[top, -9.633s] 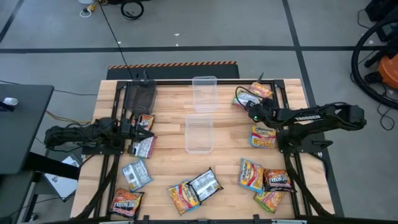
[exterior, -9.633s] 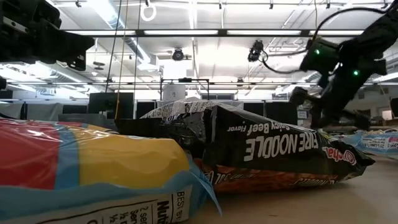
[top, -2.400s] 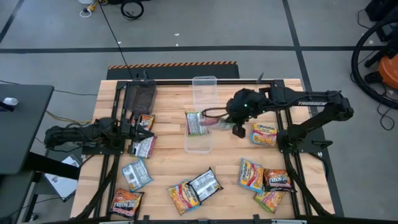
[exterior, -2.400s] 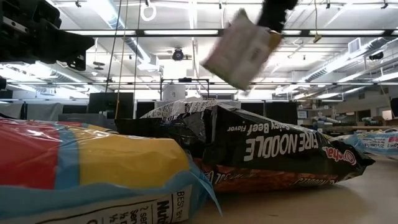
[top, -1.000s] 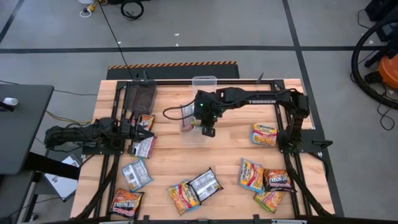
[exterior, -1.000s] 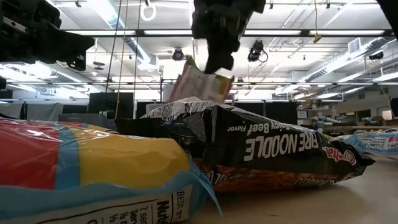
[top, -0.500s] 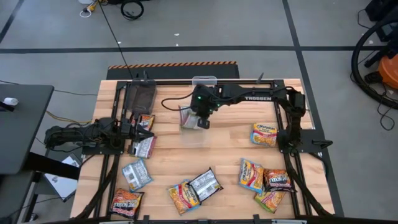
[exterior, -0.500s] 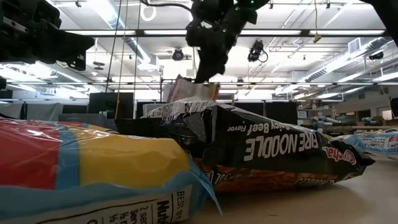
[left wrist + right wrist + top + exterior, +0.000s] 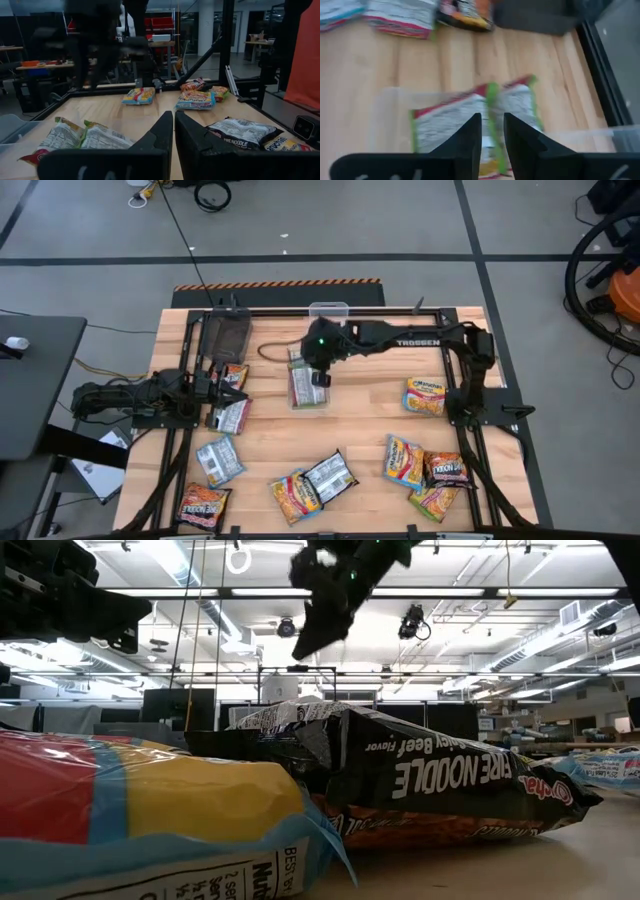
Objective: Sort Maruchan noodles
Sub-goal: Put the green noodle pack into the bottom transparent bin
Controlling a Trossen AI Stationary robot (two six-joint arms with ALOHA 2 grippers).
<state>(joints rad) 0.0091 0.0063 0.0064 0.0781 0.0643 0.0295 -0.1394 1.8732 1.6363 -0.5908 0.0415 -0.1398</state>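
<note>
The yellow-green and red Maruchan noodle packet [image 9: 303, 385] lies flat in the nearer clear rectangular plastic bin [image 9: 312, 405], near the table's centre, its silvery printed back showing in the right wrist view [image 9: 470, 120] — nothing is holding it. Directly above, just toward twelve o'clock of it, hovers the right gripper [image 9: 320, 372], fingers a little apart and empty, the dark arm stretching in from three o'clock. A second clear bin [image 9: 328, 312] stands at twelve o'clock against the far edge.

Another packet lies beside the first in the bin; the others ring the table: a yellow one [image 9: 424, 397] at three o'clock, a mixed cluster [image 9: 425, 467] at four to five o'clock, a yellow and a black-edged silvery pair [image 9: 315, 482] at six o'clock, a pale blue-silver packet [image 9: 219, 460] and a brown-orange one [image 9: 203, 504] at seven to eight. Two more [image 9: 230, 402] sit at nine o'clock, right by the left gripper [image 9: 232, 394], which waits there with its fingers pressed together, holding nothing.

What could go wrong? The gripper hangs well above the bin — dip too low and a finger may clip the rim and drag the light plastic box across the wood. The packet's crinkly film could also snag on a fingertip and lift back out. And the piled clusters at five and six o'clock invite a double pick, since those packets overlap.
</note>
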